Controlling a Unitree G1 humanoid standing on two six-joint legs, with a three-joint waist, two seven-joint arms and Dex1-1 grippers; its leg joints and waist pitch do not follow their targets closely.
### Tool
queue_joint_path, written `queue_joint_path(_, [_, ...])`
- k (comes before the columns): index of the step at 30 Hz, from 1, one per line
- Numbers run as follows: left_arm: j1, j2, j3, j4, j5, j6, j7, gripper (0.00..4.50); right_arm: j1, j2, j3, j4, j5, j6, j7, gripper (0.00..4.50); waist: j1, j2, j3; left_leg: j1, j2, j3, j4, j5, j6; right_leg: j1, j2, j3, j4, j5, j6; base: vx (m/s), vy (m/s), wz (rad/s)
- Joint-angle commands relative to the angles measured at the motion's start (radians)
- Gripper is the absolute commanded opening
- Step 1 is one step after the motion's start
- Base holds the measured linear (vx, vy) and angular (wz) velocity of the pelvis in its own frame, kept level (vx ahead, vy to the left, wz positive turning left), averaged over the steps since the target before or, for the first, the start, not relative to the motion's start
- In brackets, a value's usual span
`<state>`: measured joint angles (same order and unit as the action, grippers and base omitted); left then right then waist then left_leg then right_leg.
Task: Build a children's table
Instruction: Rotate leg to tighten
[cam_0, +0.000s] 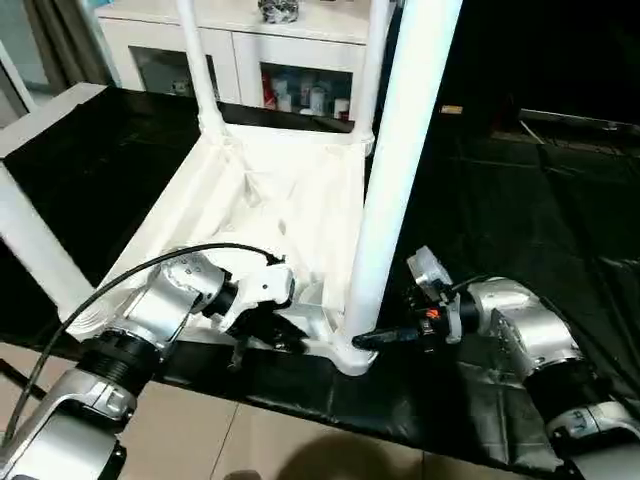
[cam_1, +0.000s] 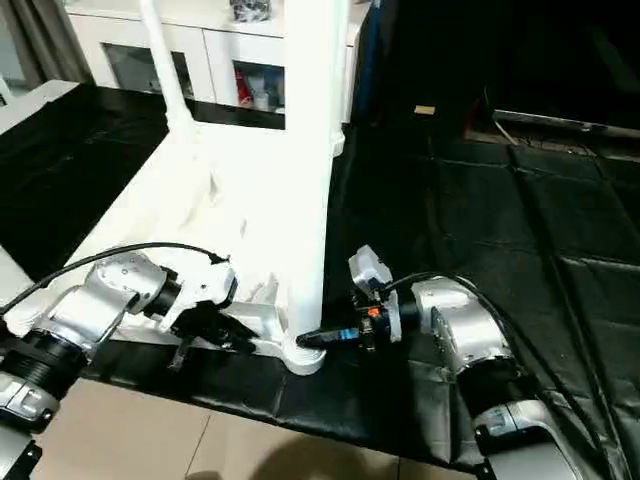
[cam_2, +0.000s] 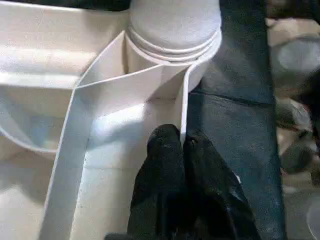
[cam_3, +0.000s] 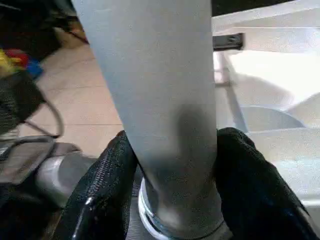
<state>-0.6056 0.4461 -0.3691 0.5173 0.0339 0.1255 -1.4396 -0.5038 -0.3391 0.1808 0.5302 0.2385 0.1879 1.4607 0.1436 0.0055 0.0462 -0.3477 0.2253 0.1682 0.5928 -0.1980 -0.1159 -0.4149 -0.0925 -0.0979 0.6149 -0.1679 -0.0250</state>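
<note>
The near leg (cam_0: 395, 160) is cut off by the upper picture edge, so its free end cannot be seen. The two far legs (cam_0: 200, 65) are also cut off at the top. A fourth leg (cam_0: 30, 240) at the left edge of the worktop (cam_0: 560, 220) leaves the picture, and its foot is out of view. The left gripper (cam_0: 262, 335) covers a piece of the table top's (cam_0: 270, 200) near rim. The right gripper (cam_0: 368, 340) has its fingers (cam_3: 100, 190) partly behind the near leg. The small things inside the cabinet (cam_0: 300, 90) are too small to tell.
</note>
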Motion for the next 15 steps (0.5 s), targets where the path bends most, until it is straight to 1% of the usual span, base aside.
queue_joint_path(1, [-0.048,-0.059,0.020,0.005,-0.027,0.034,0.071,0.00,0.003,0.051,0.013,0.009,-0.038,0.034,-0.137,2.02,-0.006,-0.006,-0.062,-0.003,0.002,0.010,-0.070,-0.167,0.036,0.061,-0.049,0.046,-0.079,-0.322,-0.164,0.000,0.000,0.00])
queue_joint_path(2, [-0.055,-0.077,0.030,0.011,-0.032,0.059,0.097,0.00,-0.004,0.078,0.003,0.023,-0.057,0.045,-0.223,2.00,-0.009,-0.006,-0.061,-0.001,0.000,0.009,-0.071,-0.181,0.026,0.060,-0.049,0.045,-0.084,-0.366,-0.147,0.000,0.000,0.00])
queue_joint_path(3, [-0.055,-0.077,0.030,0.011,-0.032,0.059,0.097,0.00,-0.004,0.078,0.003,0.023,-0.057,0.045,-0.223,2.00,-0.011,-0.007,-0.061,-0.004,-0.001,0.007,-0.073,-0.179,0.022,0.062,-0.050,0.044,-0.085,-0.381,-0.137,0.000,0.000,0.00])
queue_joint_path(4, [-0.066,-0.106,0.039,0.020,-0.031,0.094,0.142,0.00,-0.017,0.121,-0.013,0.043,-0.082,0.051,-0.346,1.99,-0.018,-0.004,-0.060,-0.005,-0.002,0.005,-0.075,-0.188,0.014,0.064,-0.051,0.042,-0.089,-0.414,-0.121,0.000,0.000,0.00])
queue_joint_path(5, [-0.066,-0.107,0.039,0.020,-0.031,0.095,0.143,0.00,-0.017,0.122,-0.013,0.043,-0.083,0.051,-0.349,1.99,-0.024,-0.005,-0.058,-0.006,-0.004,0.006,-0.075,-0.194,0.011,0.062,-0.050,0.042,-0.092,-0.427,-0.114,0.000,0.000,0.00])
queue_joint_path(6, [-0.069,-0.123,0.042,0.021,-0.027,0.118,0.168,0.00,-0.024,0.147,-0.022,0.051,-0.091,0.058,-0.410,1.98,-0.035,-0.008,-0.058,-0.008,-0.007,0.002,-0.076,-0.207,0.006,0.066,-0.051,0.038,-0.096,-0.465,-0.098,0.000,0.000,0.00])
queue_joint_path(7, [-0.073,-0.144,0.045,0.024,-0.019,0.142,0.205,0.00,-0.035,0.175,-0.030,0.063,-0.103,0.063,-0.483,1.98,-0.044,-0.009,-0.057,-0.010,-0.007,0.001,-0.077,-0.202,0.003,0.066,-0.051,0.037,-0.098,-0.478,-0.086,0.000,0.000,0.00])
queue_joint_path(8, [-0.075,-0.163,0.045,0.026,-0.011,0.166,0.235,0.00,-0.045,0.203,-0.039,0.075,-0.113,0.072,-0.555,1.96,-0.055,-0.009,-0.054,-0.010,-0.010,-0.001,-0.077,-0.213,0.002,0.064,-0.049,0.034,-0.103,-0.504,-0.075,0.000,0.000,0.00])
queue_joint_path(9, [-0.076,-0.182,0.046,0.029,-0.005,0.185,0.266,0.00,-0.058,0.231,-0.050,0.091,-0.122,0.079,-0.626,1.95,-0.059,-0.009,-0.055,-0.012,-0.011,-0.002,-0.077,-0.213,0.001,0.067,-0.049,0.033,-0.102,-0.510,-0.071,0.000,0.000,0.00])
queue_joint_path(10, [-0.080,-0.201,0.050,0.037,0.001,0.201,0.301,0.00,-0.070,0.253,-0.061,0.106,-0.129,0.085,-0.689,1.95,-0.069,-0.009,-0.054,-0.016,-0.013,-0.004,-0.079,-0.209,-0.004,0.069,-0.050,0.031,-0.104,-0.519,-0.064,0.000,0.000,0.00])
queue_joint_path(11, [-0.084,-0.212,0.053,0.043,0.003,0.210,0.323,0.00,-0.077,0.266,-0.068,0.114,-0.134,0.088,-0.724,1.95,-0.075,-0.008,-0.056,-0.010,-0.016,-0.005,-0.077,-0.221,-0.001,0.066,-0.049,0.029,-0.109,-0.527,-0.059,0.000,0.000,0.00])
queue_joint_path(12, [-0.091,-0.233,0.062,0.056,0.006,0.221,0.367,0.00,-0.089,0.283,-0.075,0.128,-0.146,0.100,-0.781,1.95,-0.079,-0.009,-0.057,-0.008,-0.017,-0.005,-0.075,-0.221,0.009,0.064,-0.048,0.031,-0.110,-0.511,-0.064,0.000,0.000,0.00])
queue_joint_path(13, [-0.097,-0.248,0.072,0.066,0.005,0.228,0.397,0.00,-0.097,0.292,-0.074,0.137,-0.160,0.103,-0.814,1.95,-0.080,-0.008,-0.056,-0.007,-0.016,-0.003,-0.075,-0.218,0.013,0.062,-0.046,0.033,-0.109,-0.498,-0.071,0.000,0.000,0.00])
queue_joint_path(14, [-0.109,-0.276,0.092,0.084,0.004,0.241,0.454,0.00,-0.112,0.308,-0.071,0.154,-0.188,0.108,-0.877,1.95,-0.084,-0.001,-0.057,-0.003,-0.016,-0.002,-0.074,-0.218,0.015,0.059,-0.043,0.034,-0.106,-0.471,-0.089,0.000,0.000,0.00])
queue_joint_path(15, [-0.111,-0.280,0.095,0.087,0.003,0.242,0.462,0.00,-0.114,0.310,-0.071,0.156,-0.190,0.111,-0.886,1.95,-0.087,-0.003,-0.057,-0.004,-0.017,-0.001,-0.074,-0.215,0.015,0.059,-0.041,0.034,-0.105,-0.456,-0.097,0.000,0.000,0.00])
